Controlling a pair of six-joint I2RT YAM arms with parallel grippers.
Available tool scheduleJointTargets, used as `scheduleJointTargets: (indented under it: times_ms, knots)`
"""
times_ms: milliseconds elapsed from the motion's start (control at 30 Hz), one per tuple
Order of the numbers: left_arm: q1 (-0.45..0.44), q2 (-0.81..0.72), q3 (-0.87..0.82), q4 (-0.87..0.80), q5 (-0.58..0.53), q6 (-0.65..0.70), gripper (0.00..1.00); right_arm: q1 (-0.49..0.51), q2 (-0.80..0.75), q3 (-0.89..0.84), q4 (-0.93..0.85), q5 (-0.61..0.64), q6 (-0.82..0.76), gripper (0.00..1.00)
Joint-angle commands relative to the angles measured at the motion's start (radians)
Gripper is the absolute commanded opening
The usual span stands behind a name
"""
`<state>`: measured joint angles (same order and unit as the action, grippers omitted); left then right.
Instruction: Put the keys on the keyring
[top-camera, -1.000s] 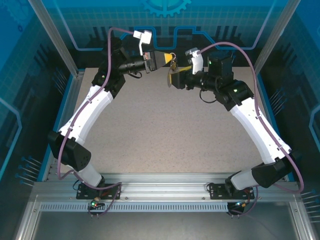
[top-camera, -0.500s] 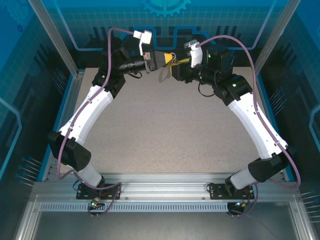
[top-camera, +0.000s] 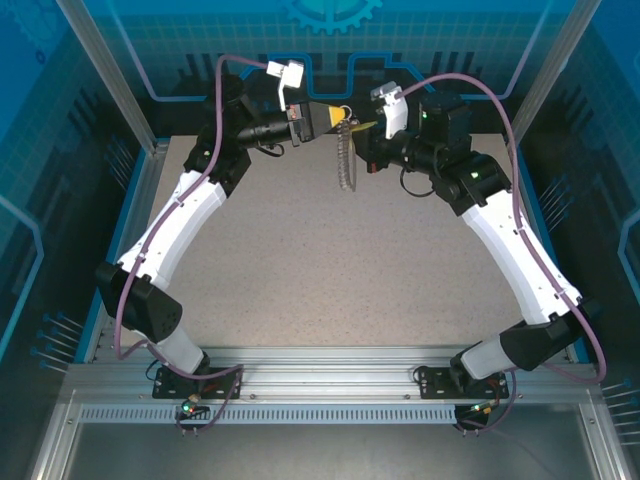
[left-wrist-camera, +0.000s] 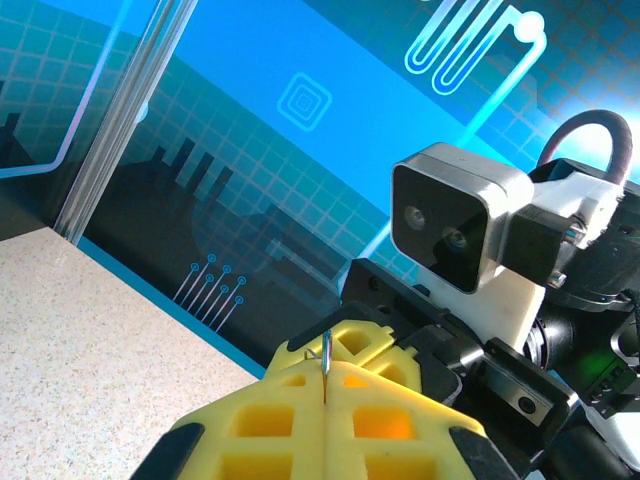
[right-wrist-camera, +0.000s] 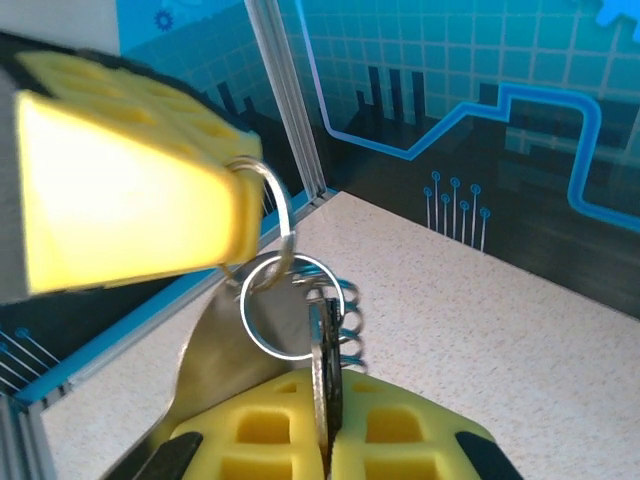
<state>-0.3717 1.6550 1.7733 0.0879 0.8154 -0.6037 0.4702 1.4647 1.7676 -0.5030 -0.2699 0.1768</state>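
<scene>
Both grippers meet high above the table's far end. My left gripper (top-camera: 337, 117) (left-wrist-camera: 327, 388) is shut on a thin silver ring (left-wrist-camera: 327, 362) of the keyring. From that ring hang more silver rings (right-wrist-camera: 285, 300), a small coil (right-wrist-camera: 347, 322) and the grey strap (top-camera: 346, 162) (right-wrist-camera: 212, 345), which dangles down. My right gripper (top-camera: 360, 127) (right-wrist-camera: 325, 405) is shut on a small key (right-wrist-camera: 327, 360) with a black head and a metal blade, held edge-on against the rings. The left gripper's yellow finger (right-wrist-camera: 120, 195) shows at upper left in the right wrist view.
The speckled tabletop (top-camera: 330, 260) lies below both arms. Blue panel walls (top-camera: 420, 40) and aluminium posts (top-camera: 110, 80) close in the back and sides. The right arm's wrist camera (left-wrist-camera: 455, 225) sits close in front of the left gripper.
My right gripper has moved up a little beside the left gripper and gone from open to shut on the key. The grey strap now hangs straight down.
</scene>
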Motion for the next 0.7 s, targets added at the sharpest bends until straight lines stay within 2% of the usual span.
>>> scheduleJointTargets:
  times_ms: [0,233,467,667]
  knots:
    - [-0.009,-0.011,0.024,0.03,-0.01,-0.002,0.0,-0.01,-0.032,-0.01,-0.013,-0.023,-0.015,0.0]
    - [-0.009,-0.018,0.019,0.029,-0.011,-0.001,0.0,-0.016,-0.052,-0.005,-0.047,-0.035,-0.038,0.0]
    - [-0.008,-0.022,0.021,0.027,-0.01,0.002,0.0,-0.027,-0.041,0.038,-0.111,-0.107,-0.064,0.0]
    - [-0.009,-0.026,0.015,0.013,-0.011,0.015,0.0,-0.029,-0.021,0.101,-0.159,-0.081,-0.082,0.0]
